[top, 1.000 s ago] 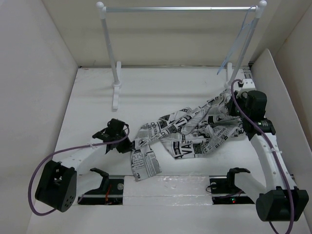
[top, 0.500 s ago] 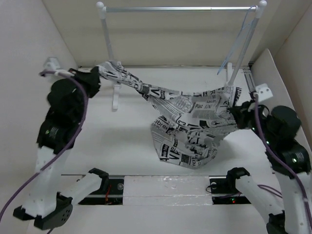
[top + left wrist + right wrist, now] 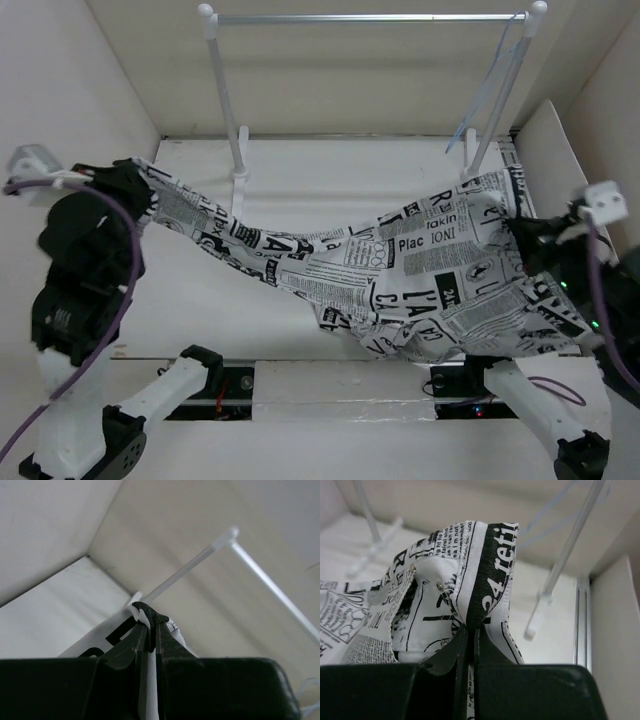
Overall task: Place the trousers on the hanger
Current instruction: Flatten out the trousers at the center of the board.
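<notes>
The trousers (image 3: 400, 280), white with black newspaper print, hang stretched in the air between both arms, sagging in the middle above the table. My left gripper (image 3: 135, 172) is shut on one end of the trousers (image 3: 150, 616) at the far left. My right gripper (image 3: 515, 215) is shut on the waistband end of the trousers (image 3: 485, 570) at the right. The pale-blue hanger (image 3: 490, 85) hangs by its hook from the right end of the rack's crossbar; it also shows faintly in the right wrist view (image 3: 555, 510).
The white two-post rack (image 3: 228, 110) with a metal crossbar (image 3: 370, 17) stands at the back; it also shows in the left wrist view (image 3: 270, 585). White walls close in left, right and back. A black rail (image 3: 230, 385) runs along the near edge.
Both arms have risen and spread outward, lifting the trousers off the table from a heap and stretching them into a long span.
</notes>
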You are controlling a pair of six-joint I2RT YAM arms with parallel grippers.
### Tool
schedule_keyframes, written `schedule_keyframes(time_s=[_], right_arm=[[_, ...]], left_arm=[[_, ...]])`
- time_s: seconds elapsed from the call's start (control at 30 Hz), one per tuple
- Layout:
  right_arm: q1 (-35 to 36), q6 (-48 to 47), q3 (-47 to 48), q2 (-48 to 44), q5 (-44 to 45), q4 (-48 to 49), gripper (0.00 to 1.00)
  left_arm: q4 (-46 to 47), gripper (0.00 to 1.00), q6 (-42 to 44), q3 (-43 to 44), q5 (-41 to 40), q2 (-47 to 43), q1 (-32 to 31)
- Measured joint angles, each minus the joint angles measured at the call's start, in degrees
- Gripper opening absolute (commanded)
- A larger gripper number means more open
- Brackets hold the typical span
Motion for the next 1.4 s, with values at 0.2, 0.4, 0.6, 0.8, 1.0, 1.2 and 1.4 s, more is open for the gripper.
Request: schedule_keyframes(time_s=[0.2,0.4,0.6,0.8,1.0,1.2,1.4], right_arm=[[0.15,3.48,-21.68,6.16,10.34,8.59,0.0],[-11.19,6.71,-29.66,19.41,12.76,20.22,0.03],[-26.95,9.38,-30.58,30.14,7.96,29.16,1.0],[-23.5,6.25,-31.19,31.67,1.92,29.18,0.77],[-13.2,5.42,-42.64,9.44,-7.04,27.67,0.0],[5.18,4.7,-49.05,3.96,-15.39,26.86,0.6],[17.92,4.79,-51.15,9.31,-12.76,24.33,0.84]], left_arm=[[4.57,0.0,2.14,-13.55,3.21,10.1,2.8],[13.27,0.22,3.93,-12.66,18.73,35.65,14.01],[11.41,0.73,5.62,1.07,28.17,53.46,11.89],[13.62,0.56,6.05,-21.81,31.95,41.05,10.93],[14.16,0.64,2.78,-43.36,34.84,23.23,-3.91],[23.06,0.77,-5.22,-55.41,41.75,24.74,-17.64],[28.98,0.79,-7.54,-54.27,43.21,35.93,-17.11]])
